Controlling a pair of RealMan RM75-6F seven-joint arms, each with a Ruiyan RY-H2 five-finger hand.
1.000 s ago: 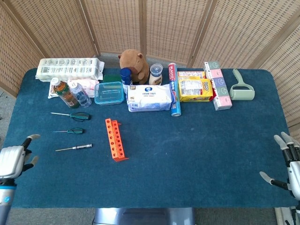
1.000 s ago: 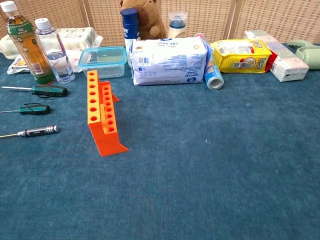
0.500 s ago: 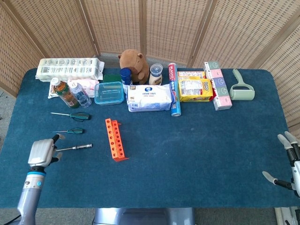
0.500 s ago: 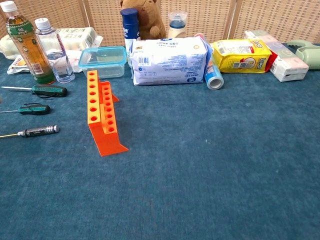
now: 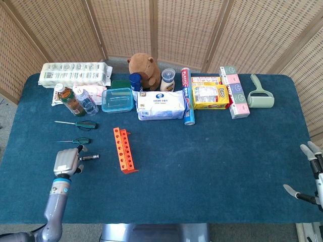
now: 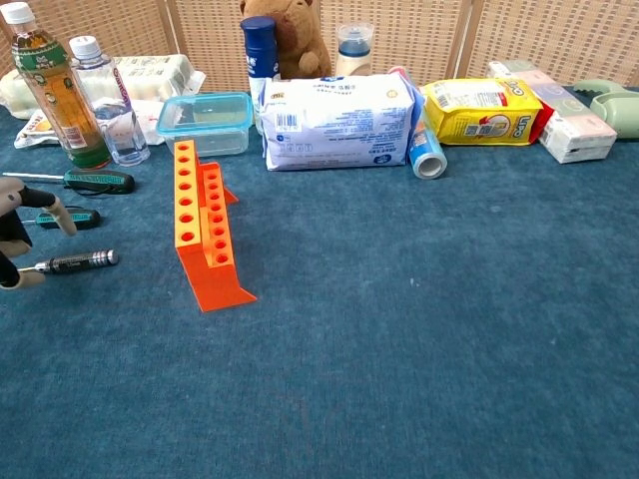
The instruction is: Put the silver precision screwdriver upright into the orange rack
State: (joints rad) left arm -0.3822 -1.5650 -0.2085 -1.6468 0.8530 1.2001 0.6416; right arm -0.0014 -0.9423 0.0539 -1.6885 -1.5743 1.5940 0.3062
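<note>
The silver precision screwdriver [image 5: 87, 157] lies flat on the blue table [image 5: 212, 166] near its left edge, handle toward the orange rack [image 5: 124, 150], which stands just beside it toward the middle. The left hand [image 5: 65, 162] hovers over the thin shaft end with fingers apart and nothing in them; the right hand [image 5: 310, 174] waits at the right edge, also spread and holding nothing. The step in hand looks like the reach to grasp, and it would go best if the left hand settles over the knurled handle rather than the slim shaft, pinches it firmly, lifts clear of the cloth, and tips the tool vertical before lining the tip up with one of the rack's holes. The two green-handled screwdrivers [image 5: 78, 132] lie further back along the same edge and should be left alone. The head view shows the whole hand from above and hides most of the shaft beneath it; the chest view shows only fingertips [image 6: 50, 212] at the frame's left side, but makes plain that the handle lies uncovered, and shows the rack's stepped rows of holes from the side.
</note>
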